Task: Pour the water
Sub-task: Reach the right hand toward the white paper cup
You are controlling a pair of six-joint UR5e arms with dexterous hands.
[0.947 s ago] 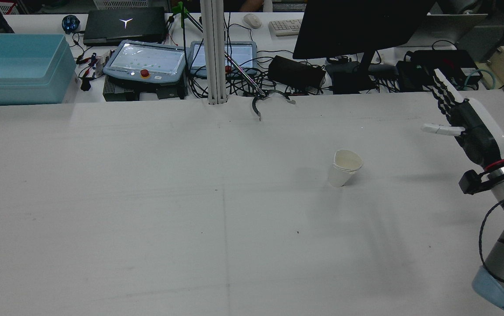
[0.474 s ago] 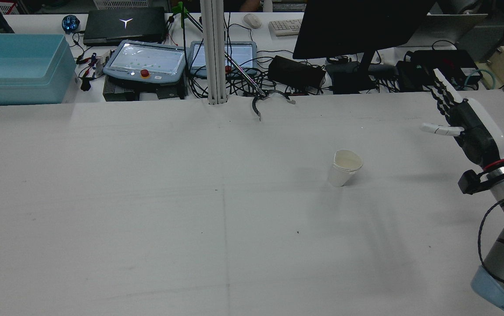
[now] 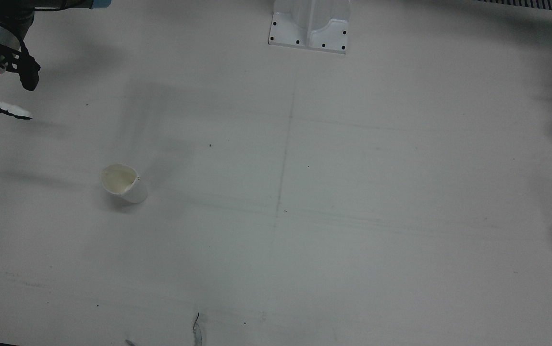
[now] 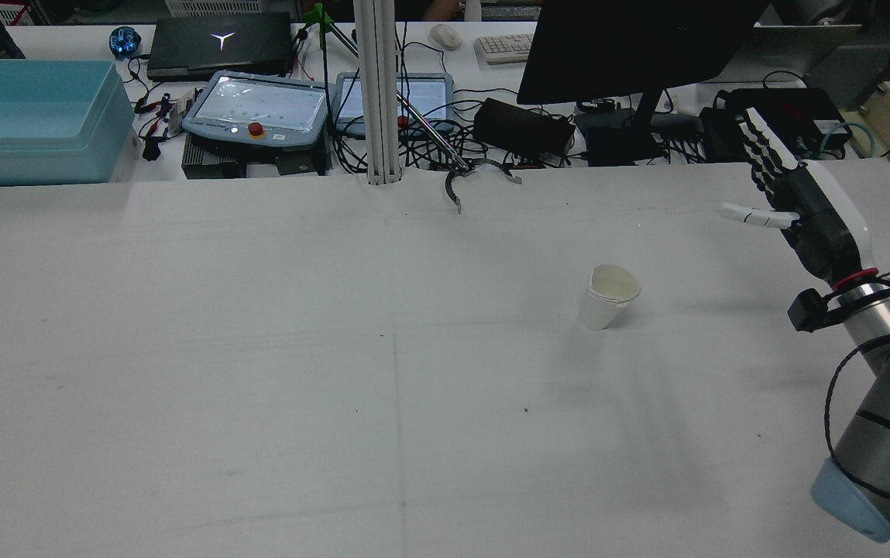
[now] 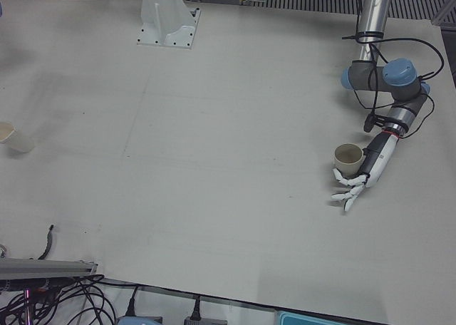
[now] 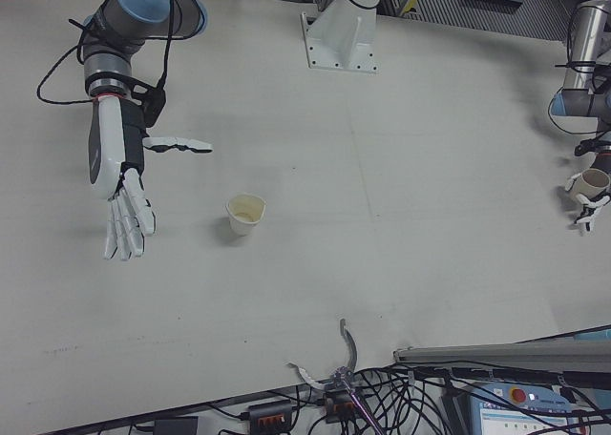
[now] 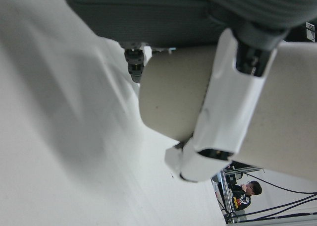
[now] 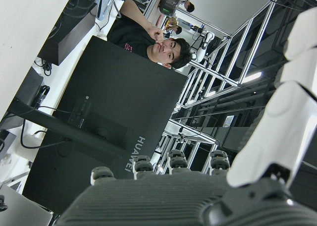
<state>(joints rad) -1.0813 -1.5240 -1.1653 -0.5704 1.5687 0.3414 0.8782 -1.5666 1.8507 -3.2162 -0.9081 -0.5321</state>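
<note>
Judging from where things lie, the task is at its carrying stage: one cup is lifted but no pouring has begun. The white paper cup (image 4: 609, 297) stands upright on the tabletop (image 4: 259, 387) right of centre in the rear view, and at lower left of centre in the front view, where its inside looks pale and possibly holds a little liquid, though that picture is too dim to be sure. The right robot hand (image 6: 119, 182) hangs in the left part of the right-front view, well apart from that cup, with its fingers (image 6: 127, 227) stretched out straight and spread and its thumb sticking out sideways toward the cup; it holds nothing. A second, tan cup (image 5: 348, 159) is at the right of the left-front view, and the left robot hand (image 5: 365, 174) holds it with fingers wrapped round it. In the left hand view the cup wall fills the upper right of the frame with one white finger (image 7: 223, 112) laid across it, so the hand seems to be in contact and to have closed into a real grip. The next move calls for the left robot hand to carry the tan cup toward the white cup, and for the right robot hand to travel across to the white cup and steady it before any tilt.
</note>
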